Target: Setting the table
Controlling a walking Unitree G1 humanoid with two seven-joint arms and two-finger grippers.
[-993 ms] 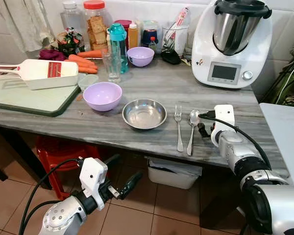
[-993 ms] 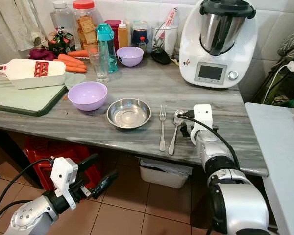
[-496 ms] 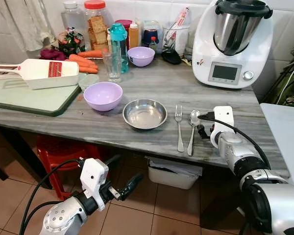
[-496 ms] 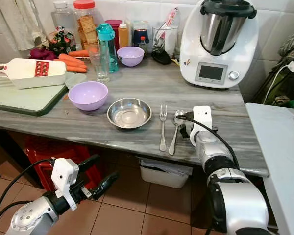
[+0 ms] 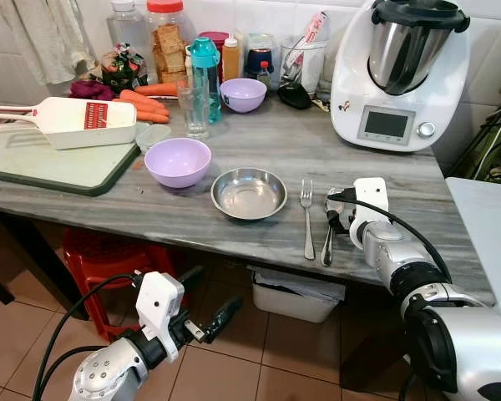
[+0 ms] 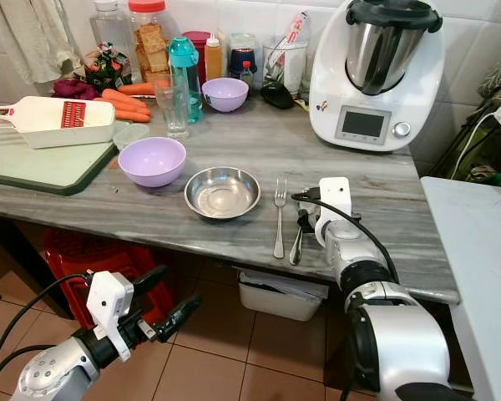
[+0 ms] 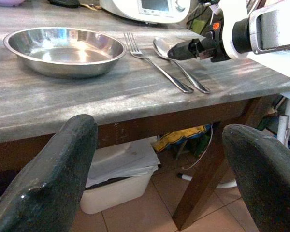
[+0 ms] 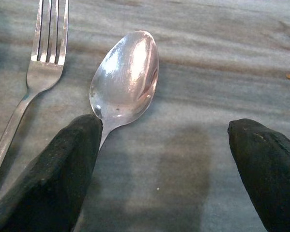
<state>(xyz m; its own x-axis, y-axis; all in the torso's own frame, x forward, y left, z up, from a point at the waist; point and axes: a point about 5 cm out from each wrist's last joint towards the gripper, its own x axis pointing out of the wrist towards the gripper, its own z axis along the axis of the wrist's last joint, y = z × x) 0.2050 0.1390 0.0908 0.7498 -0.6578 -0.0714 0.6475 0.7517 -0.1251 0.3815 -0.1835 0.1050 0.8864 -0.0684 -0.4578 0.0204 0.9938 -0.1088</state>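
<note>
Grey marble counter [image 5: 259, 150] carries a spoon [image 8: 125, 79] just beside a fork [image 8: 41, 63]. Right gripper [image 8: 159, 169] hovers over the spoon's neck, fingers wide apart, holding nothing. Left gripper [image 7: 159, 159] hangs in front of the counter edge, also spread.

A home kitchen.
A food processor [image 5: 399, 71], carrots [image 5: 142, 98] and jars [image 5: 169, 38] stood against tiled wall [image 5: 484, 50].

A white kitchen machine [image 5: 399, 75] stands at the back of the grey counter [image 5: 259, 142]. Carrots [image 5: 142, 98] lie behind a white slicer [image 5: 67, 122] on the green cutting board [image 5: 58, 167].
</note>
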